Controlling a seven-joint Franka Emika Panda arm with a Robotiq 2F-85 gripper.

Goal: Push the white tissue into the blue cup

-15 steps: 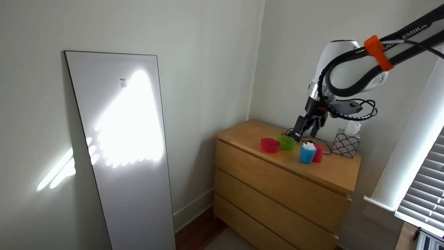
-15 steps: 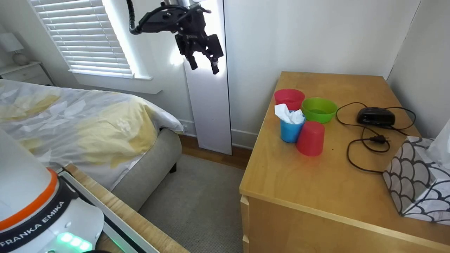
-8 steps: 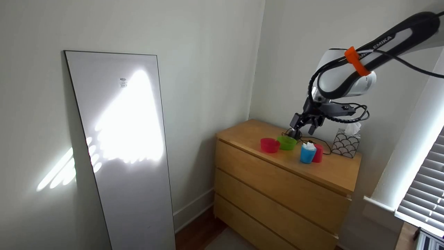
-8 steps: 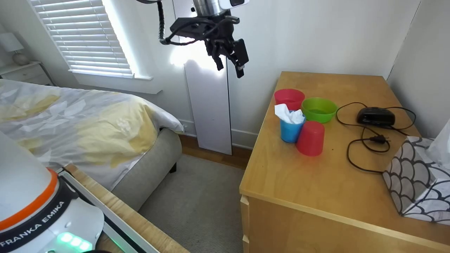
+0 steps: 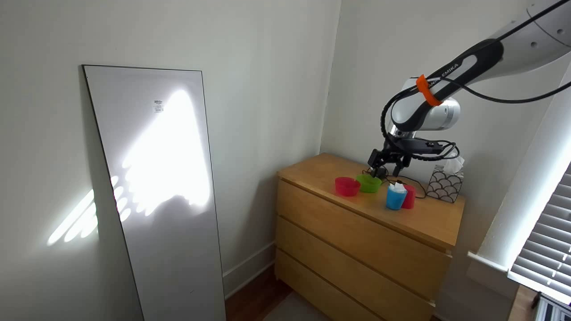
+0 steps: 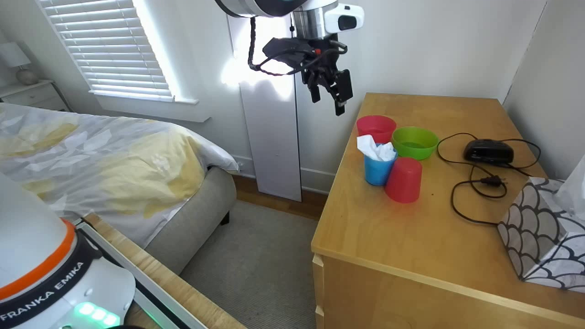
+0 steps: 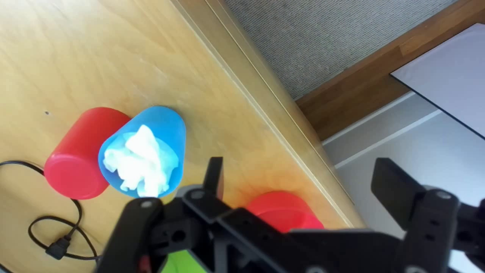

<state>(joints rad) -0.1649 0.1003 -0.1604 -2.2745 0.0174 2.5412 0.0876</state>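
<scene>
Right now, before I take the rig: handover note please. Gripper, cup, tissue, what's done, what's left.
Gripper: open, holding nothing, up in the air clear of the cups.
Blue cup: upright on the dresser, right beside an upside-down red cup.
White tissue: bunched in the blue cup's mouth, part of it sticking up above the rim.
Done: tissue is partly in the cup.
Left: push it down inside. I'd bring the gripper over the cup, probably close it, then press gently; the red cup is near enough that it might get bumped.
</scene>
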